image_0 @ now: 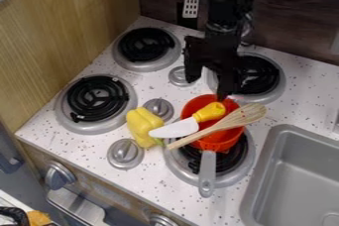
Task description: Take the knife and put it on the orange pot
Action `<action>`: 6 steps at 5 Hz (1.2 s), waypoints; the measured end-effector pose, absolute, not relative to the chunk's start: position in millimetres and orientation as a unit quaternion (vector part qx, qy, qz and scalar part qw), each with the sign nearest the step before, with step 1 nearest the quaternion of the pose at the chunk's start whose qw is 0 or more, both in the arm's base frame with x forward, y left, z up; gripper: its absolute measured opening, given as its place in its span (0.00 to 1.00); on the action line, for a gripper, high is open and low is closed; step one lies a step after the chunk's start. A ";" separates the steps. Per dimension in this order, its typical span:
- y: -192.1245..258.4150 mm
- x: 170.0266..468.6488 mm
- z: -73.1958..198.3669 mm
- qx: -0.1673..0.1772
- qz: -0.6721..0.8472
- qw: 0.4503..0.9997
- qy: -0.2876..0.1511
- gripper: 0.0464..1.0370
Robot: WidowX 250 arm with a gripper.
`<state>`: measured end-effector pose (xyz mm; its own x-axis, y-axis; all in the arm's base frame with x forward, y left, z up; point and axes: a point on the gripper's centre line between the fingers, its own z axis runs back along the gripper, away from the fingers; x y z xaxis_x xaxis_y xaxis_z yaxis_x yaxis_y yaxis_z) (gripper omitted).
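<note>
Gripper (pixel 208 87) wide open, clear gap between its two fingers. Nothing gripped. It hangs from the top of the camera view, fingers down, just beyond the orange pot (pixel 193 105). One finger is out to the left in view, near the small silver knob between the two rear burners. The other tip is at the pot's far rim; can't tell if it touches the rim or sits above it.

Knife (pixel 175 129) is outside the fingers, on the camera side of them and lower in view. It lies across the top of the pot: yellow handle over the opening, handle end near the right-hand fingertip in view, white blade running out past the rim to the lower left. Blade tip is at the yellow pepper (pixel 142 125); contact there unclear.

Wooden utensil (pixel 226 122) also lies over the pot, alongside the knife on the camera side, wide slotted end to the right. Pot sits on the front right burner (pixel 246 163), grey handle toward the stove's front edge.
</note>
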<state>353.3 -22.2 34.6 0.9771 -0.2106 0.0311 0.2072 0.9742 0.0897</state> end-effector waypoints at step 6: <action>33.3 368.1 67.3 0.001 0.055 0.990 -0.129 0.96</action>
<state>368.1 33.3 67.3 0.9605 0.1084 0.2562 -0.1089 0.9940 -0.0122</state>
